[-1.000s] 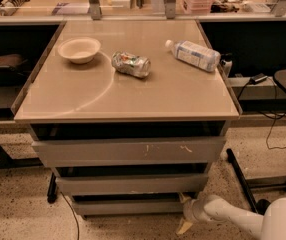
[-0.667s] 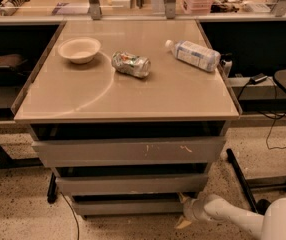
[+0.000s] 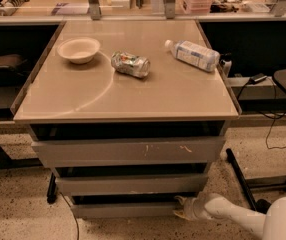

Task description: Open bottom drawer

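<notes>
Gripper (image 3: 184,210) sits low under desk's (image 3: 148,101) front-right corner, at right end of bottom drawer (image 3: 123,210); it's partly open and closing. Drawer looks approx. shut, so pull not yet done.

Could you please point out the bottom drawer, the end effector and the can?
bottom drawer (image 3: 123,210): camera view, middle of its front panel.
end effector (image 3: 182,209): camera view, its tip, at the bottom drawer's right end.
can (image 3: 130,64): camera view, middle of its side.

arm (image 3: 243,218): white, smooth, rounded | pincer (image 3: 184,209): perhaps cream-tipped, lower right of view
</notes>
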Available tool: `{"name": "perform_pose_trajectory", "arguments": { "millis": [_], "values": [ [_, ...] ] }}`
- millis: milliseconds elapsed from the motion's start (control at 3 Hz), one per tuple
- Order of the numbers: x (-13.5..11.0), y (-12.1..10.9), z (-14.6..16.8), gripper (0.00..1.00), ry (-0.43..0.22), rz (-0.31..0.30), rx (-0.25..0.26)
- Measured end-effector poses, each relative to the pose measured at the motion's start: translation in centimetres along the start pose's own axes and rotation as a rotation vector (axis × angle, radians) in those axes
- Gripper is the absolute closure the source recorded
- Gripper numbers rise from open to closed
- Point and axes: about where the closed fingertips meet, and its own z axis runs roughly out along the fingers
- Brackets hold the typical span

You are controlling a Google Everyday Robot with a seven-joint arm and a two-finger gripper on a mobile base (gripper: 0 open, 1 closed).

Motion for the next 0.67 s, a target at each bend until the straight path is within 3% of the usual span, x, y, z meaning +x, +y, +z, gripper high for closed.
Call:
{"name": "perform_pose_trajectory", "arguments": {
  "millis": [333,667],
  "values": [
    [-0.41,-0.21,-0.59,0.9,0.0,0.0,0.0],
    [-0.61,-0.32,-0.88,1.0,0.0,0.0,0.0]
  ]
}}
